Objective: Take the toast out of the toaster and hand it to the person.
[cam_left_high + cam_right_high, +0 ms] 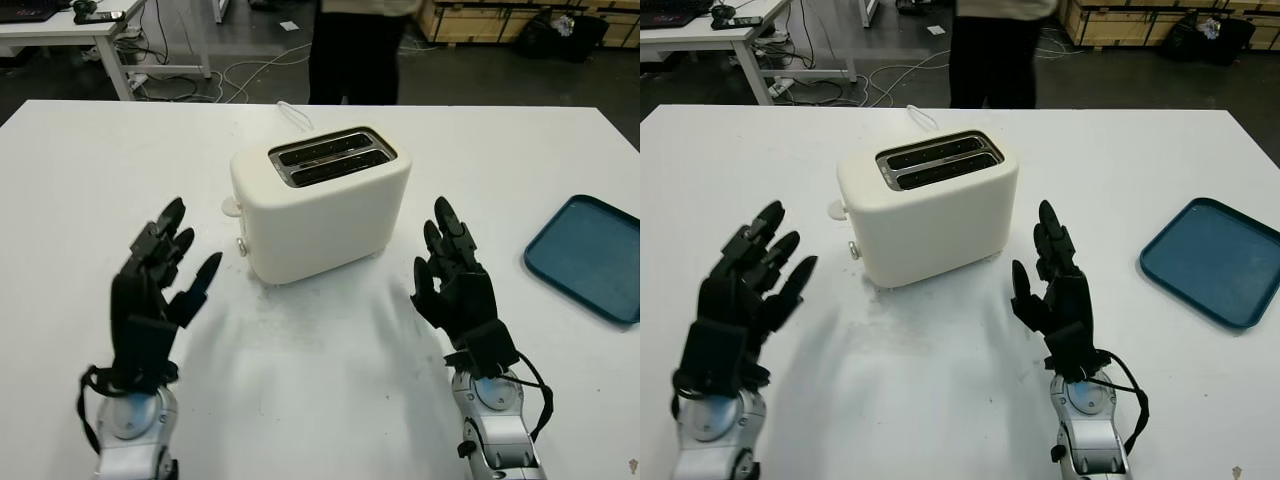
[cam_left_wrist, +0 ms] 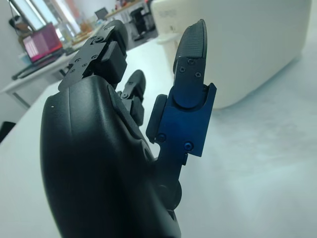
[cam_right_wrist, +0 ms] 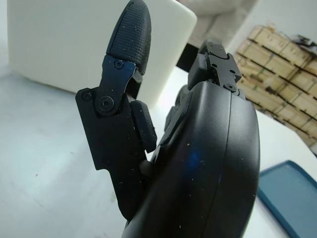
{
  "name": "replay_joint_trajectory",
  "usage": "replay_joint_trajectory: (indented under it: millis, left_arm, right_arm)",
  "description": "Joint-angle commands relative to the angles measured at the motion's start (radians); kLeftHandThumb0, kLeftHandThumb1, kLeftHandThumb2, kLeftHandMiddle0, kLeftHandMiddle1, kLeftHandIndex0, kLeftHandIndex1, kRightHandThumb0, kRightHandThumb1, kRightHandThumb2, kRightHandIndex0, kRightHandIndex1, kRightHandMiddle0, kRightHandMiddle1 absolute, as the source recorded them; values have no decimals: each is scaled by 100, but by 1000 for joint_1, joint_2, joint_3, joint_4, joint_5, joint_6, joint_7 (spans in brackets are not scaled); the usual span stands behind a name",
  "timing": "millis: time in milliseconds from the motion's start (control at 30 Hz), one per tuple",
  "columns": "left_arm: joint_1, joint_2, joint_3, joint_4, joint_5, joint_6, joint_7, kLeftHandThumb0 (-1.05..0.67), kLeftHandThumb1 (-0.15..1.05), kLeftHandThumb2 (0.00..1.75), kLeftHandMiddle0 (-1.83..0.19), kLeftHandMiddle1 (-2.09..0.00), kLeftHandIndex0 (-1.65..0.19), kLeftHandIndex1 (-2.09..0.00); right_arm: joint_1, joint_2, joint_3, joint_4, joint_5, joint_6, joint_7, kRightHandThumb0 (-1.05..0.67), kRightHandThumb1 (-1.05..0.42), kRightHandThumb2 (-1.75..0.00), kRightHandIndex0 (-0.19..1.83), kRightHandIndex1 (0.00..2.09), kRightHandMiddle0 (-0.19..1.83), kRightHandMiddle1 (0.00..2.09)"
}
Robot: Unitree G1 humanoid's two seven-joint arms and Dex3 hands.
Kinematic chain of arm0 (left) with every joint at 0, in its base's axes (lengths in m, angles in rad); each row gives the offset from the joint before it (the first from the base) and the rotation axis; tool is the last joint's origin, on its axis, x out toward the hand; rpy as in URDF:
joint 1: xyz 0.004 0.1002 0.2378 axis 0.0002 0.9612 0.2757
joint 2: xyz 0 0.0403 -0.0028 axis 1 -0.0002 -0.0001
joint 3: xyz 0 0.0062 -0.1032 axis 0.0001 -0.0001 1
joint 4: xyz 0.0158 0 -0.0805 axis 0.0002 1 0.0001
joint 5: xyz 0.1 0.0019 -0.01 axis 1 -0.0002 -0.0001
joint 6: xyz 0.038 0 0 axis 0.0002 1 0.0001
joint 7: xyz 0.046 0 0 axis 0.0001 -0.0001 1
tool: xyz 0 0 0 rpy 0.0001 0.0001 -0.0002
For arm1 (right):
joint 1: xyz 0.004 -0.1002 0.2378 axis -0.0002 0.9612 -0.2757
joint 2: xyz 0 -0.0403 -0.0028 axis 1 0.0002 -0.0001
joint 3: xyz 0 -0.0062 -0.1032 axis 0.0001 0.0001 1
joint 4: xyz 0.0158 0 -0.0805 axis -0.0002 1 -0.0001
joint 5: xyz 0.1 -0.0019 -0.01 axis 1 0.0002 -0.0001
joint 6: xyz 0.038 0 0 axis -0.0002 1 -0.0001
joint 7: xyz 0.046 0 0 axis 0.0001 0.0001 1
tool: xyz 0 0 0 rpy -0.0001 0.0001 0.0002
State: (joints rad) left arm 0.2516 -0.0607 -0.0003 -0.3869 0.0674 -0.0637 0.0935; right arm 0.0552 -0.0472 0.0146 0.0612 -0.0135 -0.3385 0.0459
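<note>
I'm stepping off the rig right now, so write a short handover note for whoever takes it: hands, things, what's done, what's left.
Left robot hand: open, holding nothing, above the table on the left side of the toaster.
Right robot hand: open, holding nothing, on the toaster's right side.
Toaster: upright mid-table, apart from both hands; I can't make out any toast standing up from its slots.
Person: standing beyond the far edge of the table.
Blue tray: on the right of the table.
Done: nothing yet.
Left: take out the toast, hand it to the person.
</note>
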Motion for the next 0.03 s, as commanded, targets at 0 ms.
replay_joint_trajectory:
  millis: [0]
  left_arm:
    - [8,-28,-24,46,0,-62,12,-54,92,31,-27,-18,-31,0]
  right_arm:
    - [-11,4,-9,41,5,-51,-3,-76,-92,-73,2,1,4,1]
